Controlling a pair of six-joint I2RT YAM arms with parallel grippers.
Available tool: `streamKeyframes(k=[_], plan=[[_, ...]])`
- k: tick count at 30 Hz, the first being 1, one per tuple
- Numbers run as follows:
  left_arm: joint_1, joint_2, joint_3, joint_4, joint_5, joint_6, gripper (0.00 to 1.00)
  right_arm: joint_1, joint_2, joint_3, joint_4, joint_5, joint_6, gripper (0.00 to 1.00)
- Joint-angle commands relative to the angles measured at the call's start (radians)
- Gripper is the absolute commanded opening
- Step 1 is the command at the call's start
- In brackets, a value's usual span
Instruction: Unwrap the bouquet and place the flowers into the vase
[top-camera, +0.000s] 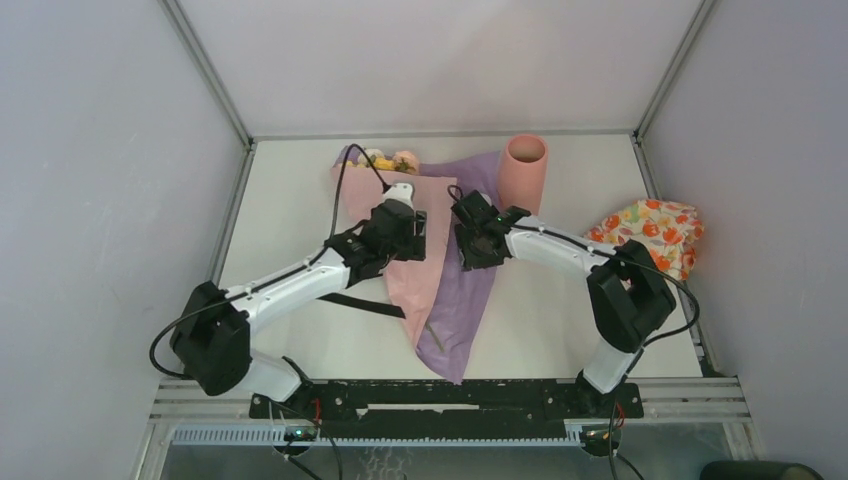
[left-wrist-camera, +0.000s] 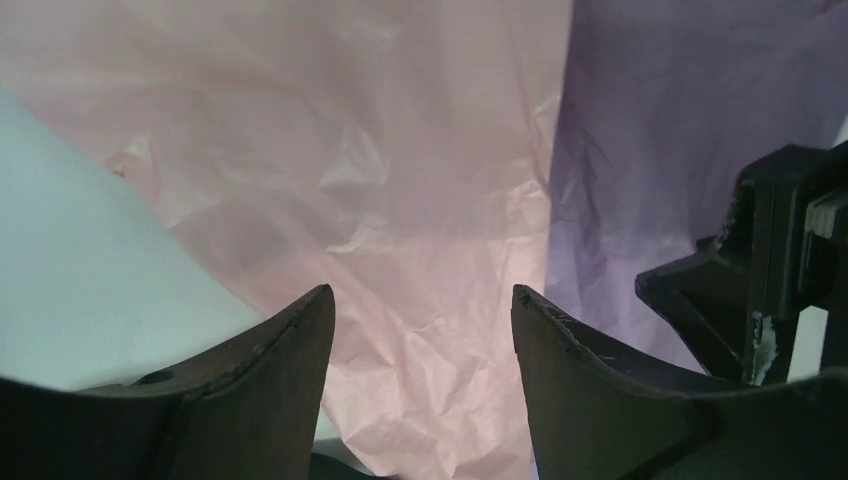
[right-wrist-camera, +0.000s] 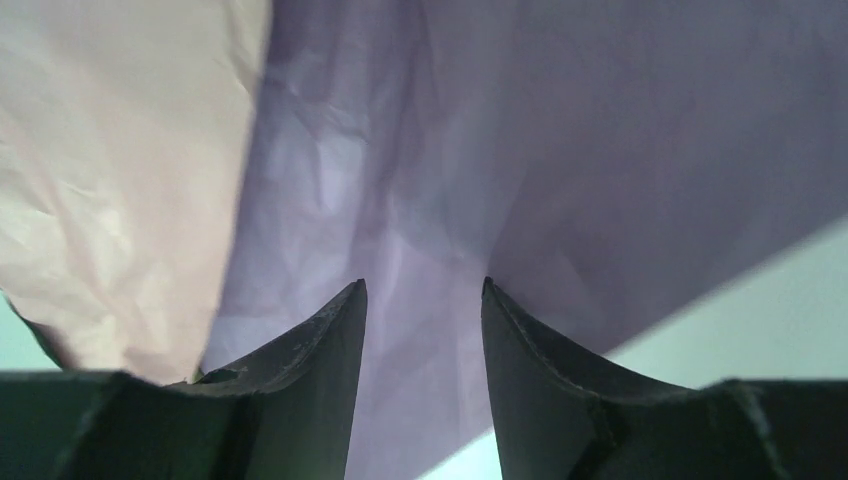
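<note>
- Shows bouquet (top-camera: 415, 280) mid-frame, flowers (top-camera: 385, 158) at its top end, vase (top-camera: 524, 170) upper right.
- Shows left pincer (left-wrist-camera: 420, 300) and right pincer (right-wrist-camera: 423, 285) parted, empty, over it.
- Likely light, crinkly, tearable; best pinched at a loose edge.

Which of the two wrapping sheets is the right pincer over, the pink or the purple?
The purple sheet: the right pincer points at it, while the pink sheet lies under the left pincer.
</note>
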Motion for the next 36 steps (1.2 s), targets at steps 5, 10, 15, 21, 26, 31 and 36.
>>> streamKeyframes(k=[5,10,15,21,26,31,36], plan=[[-0.074,0.091,0.138,-0.055,-0.035,0.128,0.71,-0.033,-0.307,-0.112,-0.007,0.131,0.113,0.55],[-0.103,0.222,0.229,-0.099,-0.070,0.138,0.72,-0.058,-0.496,-0.140,0.002,0.154,0.131,0.55],[-0.146,0.395,0.423,-0.250,-0.208,0.140,0.73,-0.056,-0.590,-0.147,0.007,0.142,0.125,0.56],[-0.165,0.538,0.570,-0.360,-0.286,0.120,0.75,-0.054,-0.620,-0.148,0.007,0.123,0.120,0.56],[-0.165,0.601,0.625,-0.396,-0.311,0.091,0.78,-0.051,-0.625,-0.147,0.020,0.108,0.117,0.56],[-0.166,0.688,0.696,-0.447,-0.339,0.038,0.70,-0.045,-0.623,-0.147,0.038,0.088,0.113,0.55],[-0.164,0.709,0.697,-0.437,-0.370,0.006,0.38,-0.037,-0.624,-0.146,0.044,0.086,0.110,0.55]])
